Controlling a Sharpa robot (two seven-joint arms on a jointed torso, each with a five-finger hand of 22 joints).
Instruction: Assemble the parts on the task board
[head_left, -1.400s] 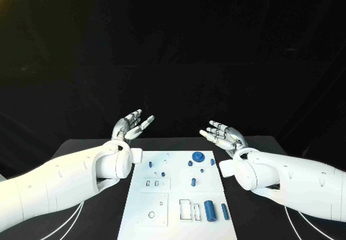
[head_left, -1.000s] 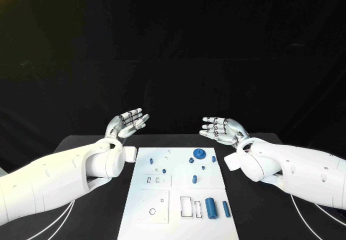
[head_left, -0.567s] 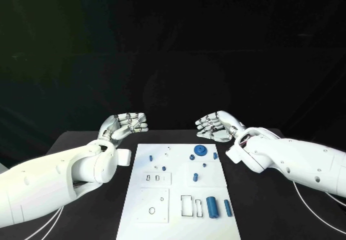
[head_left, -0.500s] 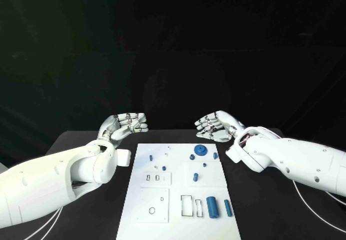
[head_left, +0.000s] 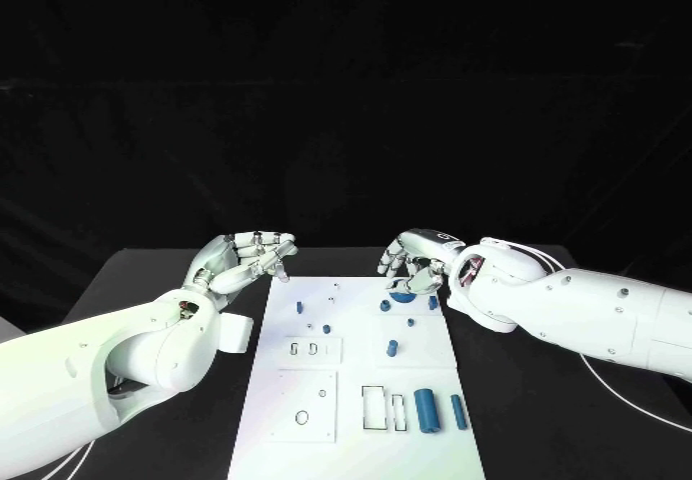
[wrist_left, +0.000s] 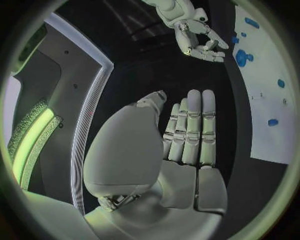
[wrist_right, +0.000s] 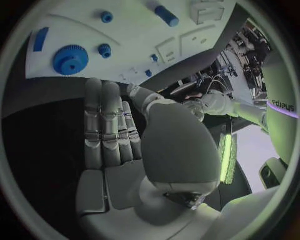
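The white task board lies lengthwise in the middle of the black table. My right hand hovers over its far end, fingers pointing down just beyond the blue gear, and holds nothing. In the right wrist view that hand has its fingers straight and together, with the gear ahead of the fingertips. My left hand is beside the board's far left corner, off the plate, also empty; its fingers lie straight.
Small blue pegs dot the board's far half. A thick blue cylinder and a thinner one lie near the front right, next to rectangular slots. Bare black table flanks the board on both sides.
Both hands went from spread and palm-up to fists, then the right one turned over. The right hand came down over the board's far end by the gear. The camera shifted.
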